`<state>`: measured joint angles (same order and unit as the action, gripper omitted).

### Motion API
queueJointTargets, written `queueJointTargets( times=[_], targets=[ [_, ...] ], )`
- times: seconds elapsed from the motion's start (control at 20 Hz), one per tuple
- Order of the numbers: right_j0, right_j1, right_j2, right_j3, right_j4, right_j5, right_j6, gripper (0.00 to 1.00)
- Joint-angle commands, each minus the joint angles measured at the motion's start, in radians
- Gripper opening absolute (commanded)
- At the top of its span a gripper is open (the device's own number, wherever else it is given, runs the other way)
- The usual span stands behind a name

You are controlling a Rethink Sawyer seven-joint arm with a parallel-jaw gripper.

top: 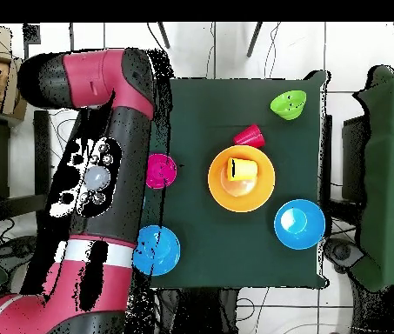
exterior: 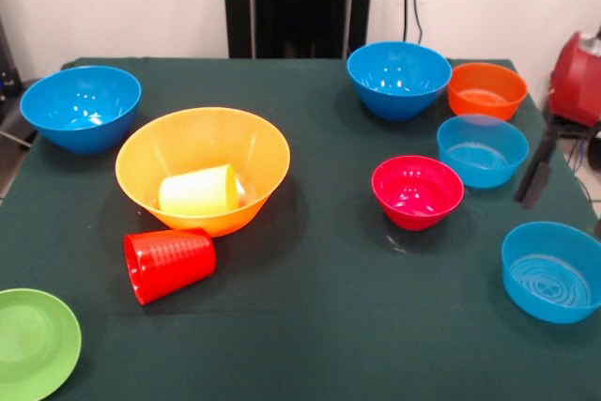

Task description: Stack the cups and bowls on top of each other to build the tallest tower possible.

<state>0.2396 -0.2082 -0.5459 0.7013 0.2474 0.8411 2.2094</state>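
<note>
1. Yellow-orange plastic is your base: the big bowl (exterior: 202,168) sits left of centre on the green table (exterior: 319,326), and the yellow cup (exterior: 199,191) lies on its side inside it, so nothing here counts as a tower yet.
2. You'll find the red cup (exterior: 169,263) tipped over too, just beside the big bowl's near wall. Ribbed and round, it will likely roll if nudged off-centre.
3. Further out, the other bowls are scattered singly: two deep blue ones (exterior: 82,107) (exterior: 399,78), an orange one (exterior: 486,89), two paler blue (exterior: 482,149) (exterior: 552,270), a pink-red one (exterior: 417,191) and a green one (exterior: 33,342) at the near corner (partly cut off by the frame).
4. Your arm (top: 96,187) is off to the table's side in the overhead view; I can see the gripper at the right edge of the front view, open and empty.
5. Main risk: stacking a bowl onto the lying cup would leave it tilted and prone to slide.
</note>
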Motion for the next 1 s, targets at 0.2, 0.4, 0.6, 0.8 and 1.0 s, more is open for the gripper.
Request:
queueJointTargets(
  times=[0.2, 0.4, 0.6, 0.8, 1.0],
  targets=[
    [-0.006, -0.049, 0.135, 0.168, 0.01, 0.016, 0.08, 1.0],
    [-0.028, -0.094, 0.185, 0.259, 0.021, -0.082, 0.042, 1.0],
    [-0.024, -0.102, 0.181, 0.311, -0.015, -0.131, 0.019, 1.0],
    [-0.017, -0.129, 0.183, 0.38, -0.063, -0.231, -0.019, 1.0],
    [-0.025, -0.149, 0.195, 0.421, -0.078, -0.255, -0.055, 1.0]
  ],
)
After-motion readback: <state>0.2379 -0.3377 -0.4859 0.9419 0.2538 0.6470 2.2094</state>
